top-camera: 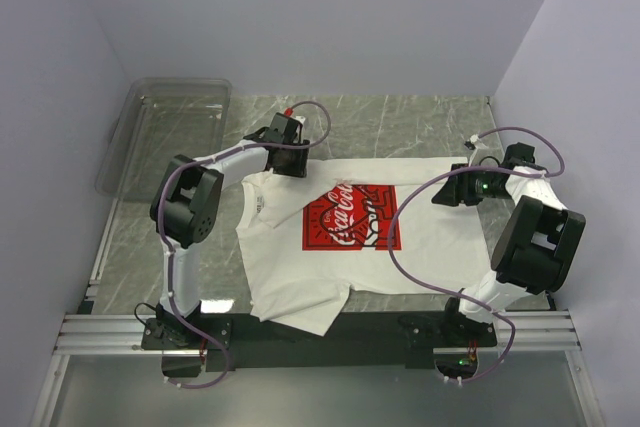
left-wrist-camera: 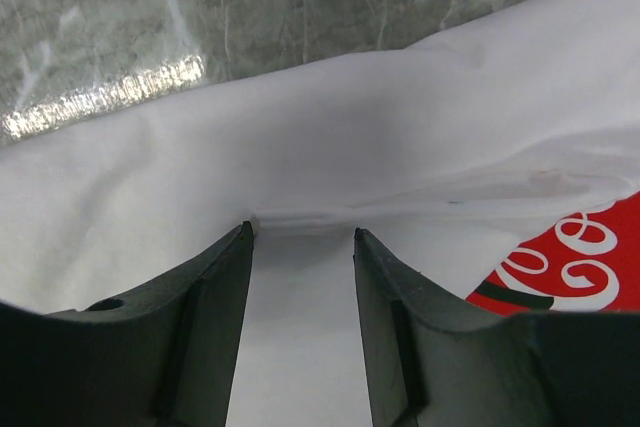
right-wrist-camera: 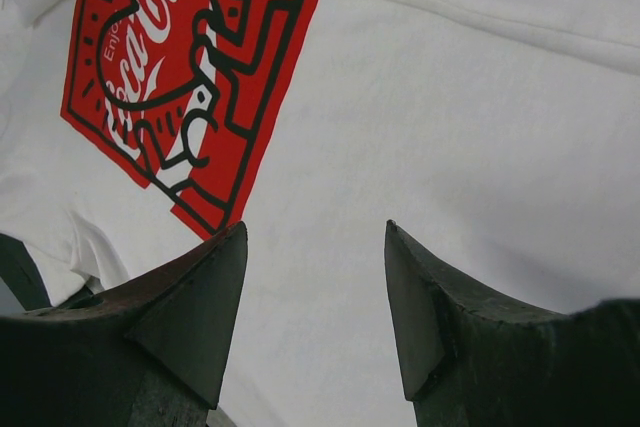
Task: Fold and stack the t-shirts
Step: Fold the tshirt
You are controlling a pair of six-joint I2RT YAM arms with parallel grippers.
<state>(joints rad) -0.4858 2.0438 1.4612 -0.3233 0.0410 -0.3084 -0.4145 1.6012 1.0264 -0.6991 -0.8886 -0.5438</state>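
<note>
Top external view is showing one white shirt (top-camera: 300, 267) lying flat, print up, in the middle of the desk (top-camera: 400, 122). Its neck is pointing left and its bottom edge is pointing right. One sleeve (top-camera: 312, 312) is sticking out toward the arms. The shirt is looking spread out, but its far side is already folded in, along with the sleeve there.

The left end effector (top-camera: 288, 155) is sitting at the far edge of the shirt, up by the neck end. In the left wrist view its fingers (left-wrist-camera: 215, 297) are standing apart, with a small bump of white cloth right at the tips. They are not clamping the cloth. It is probably getting ready to pinch that edge.

The right end effector (top-camera: 452, 192) is hanging over the shirt near its far right corner. The right wrist view is showing its jaws apart too, with nothing between them and only cloth below. Both are sitting along the same long side, likely so they can lift it together and lay it over evenly.

The red square print (top-camera: 350, 219) is saying "Coca-Cola" in curly white letters, with a black line drawing beside it. A tiny word above seems to begin "Enjo". The tag (top-camera: 258, 203) inside the neck is too small to read.

A clear bin (top-camera: 165, 107) is sitting at the far left corner, well apart from the shirt.
</note>
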